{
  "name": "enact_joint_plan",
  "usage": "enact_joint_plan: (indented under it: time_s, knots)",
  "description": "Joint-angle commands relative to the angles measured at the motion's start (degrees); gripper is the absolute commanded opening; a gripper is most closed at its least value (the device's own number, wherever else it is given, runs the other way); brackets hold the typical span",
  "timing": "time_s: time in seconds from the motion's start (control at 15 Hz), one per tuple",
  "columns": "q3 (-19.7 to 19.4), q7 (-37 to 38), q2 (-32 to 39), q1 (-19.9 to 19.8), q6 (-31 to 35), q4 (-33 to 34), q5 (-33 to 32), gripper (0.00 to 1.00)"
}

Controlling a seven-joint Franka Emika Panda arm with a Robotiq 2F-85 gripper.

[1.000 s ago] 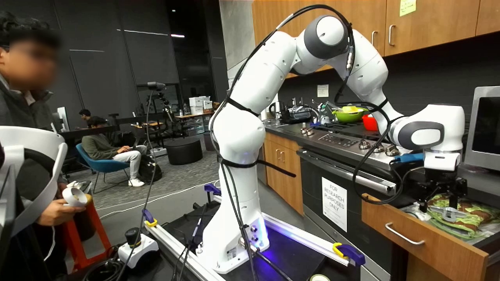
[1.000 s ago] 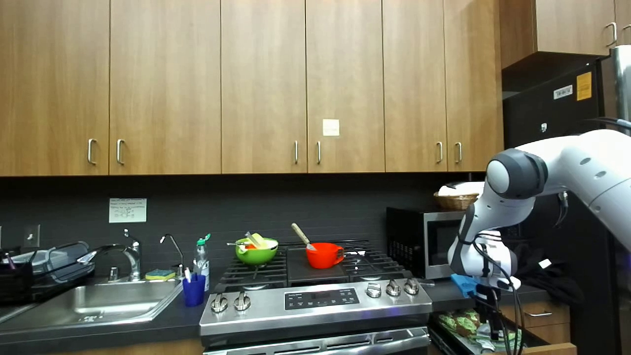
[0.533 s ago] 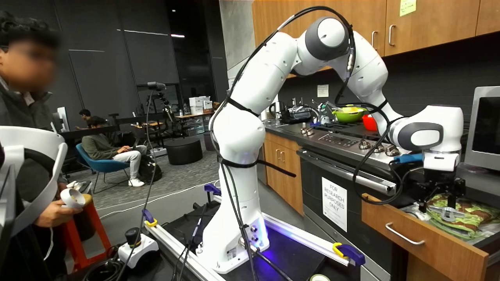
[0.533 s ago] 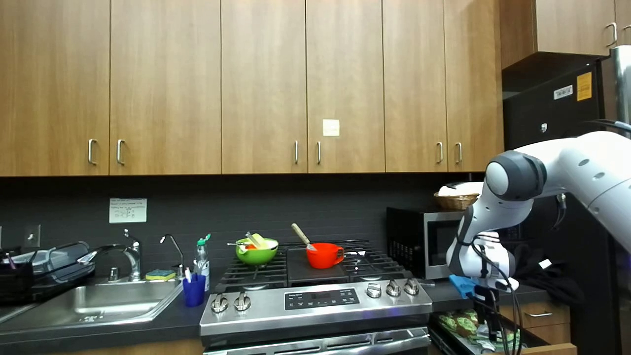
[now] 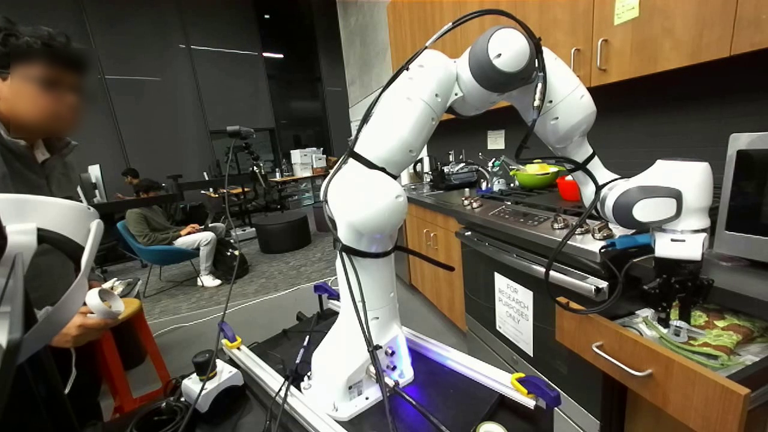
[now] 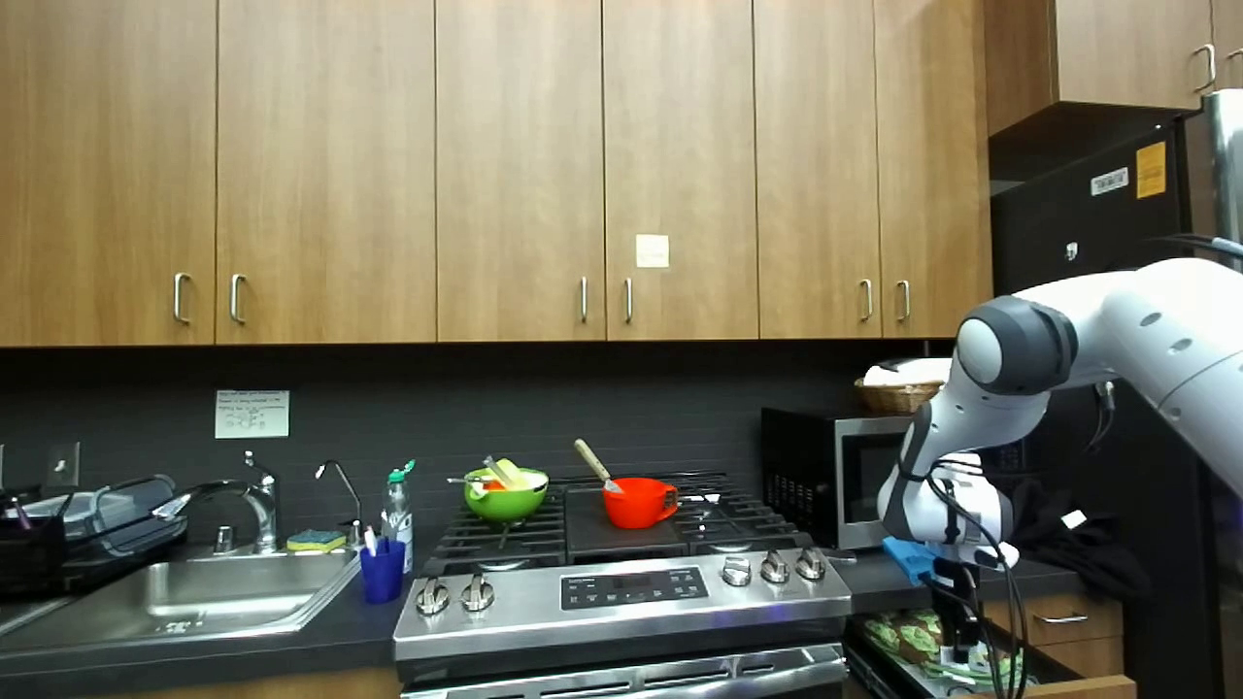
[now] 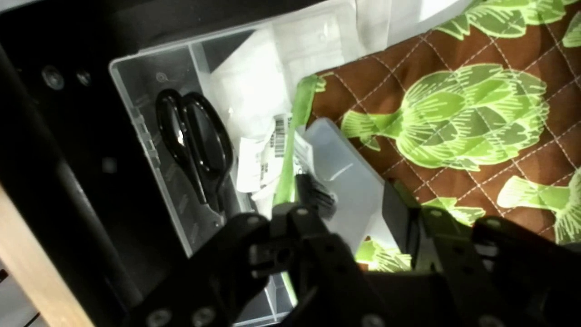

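We have the gripper (image 7: 356, 200) pointing down into a pulled-out drawer (image 5: 672, 377), its fingers (image 7: 400, 215) partly apart astride a translucent plastic piece (image 7: 346, 181); we cannot tell whether they grip it. In the wrist view this piece overlaps a brown quilted cloth (image 7: 445, 122) on its right; black-handled scissors (image 7: 209, 178) lie in a clear tray (image 7: 143, 79) on the left. The white arm (image 5: 405, 132) arches over, its wrist facing down. In an exterior view we see the oven (image 5: 545, 354) left of the drawer and a microwave (image 5: 747, 192) on the right. The drawer's front bounds the gripper on the near side, the counter (image 6: 869, 577) on the far side, and a strip of floor (image 5: 431, 325) parts the arm's frame (image 5: 474, 369) from the lower cabinet (image 5: 435, 258)
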Motion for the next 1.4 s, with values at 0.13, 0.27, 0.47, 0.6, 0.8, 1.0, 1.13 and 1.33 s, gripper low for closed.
enact_joint_plan:
  time_s: [0.13, 0.27, 0.47, 0.6, 0.8, 1.0, 1.13, 1.33]
  knots:
    - [1.7, -4.0, -0.9, -1.6, -0.3, -0.9, 3.0, 0.11]
    - [2.4, -6.1, -2.2, -2.0, -0.3, -2.1, 4.4, 0.10]
    - [3.6, -10.7, -5.3, -2.9, 0.3, -4.6, 7.4, 0.09]
    - [4.6, -14.5, -7.8, -3.4, 0.8, -6.7, 10.0, 0.07]
    - [5.3, -19.0, -10.5, -3.4, 0.4, -8.7, 13.4, 0.01]
    - [5.1, -22.2, -12.2, -2.7, -0.3, -10.6, 16.4, 0.00]
    - [4.8, -23.9, -12.9, -2.2, -0.8, -11.6, 17.8, 0.00]
    - [3.1, -24.1, -13.4, -1.0, -0.1, -13.0, 17.9, 0.26]
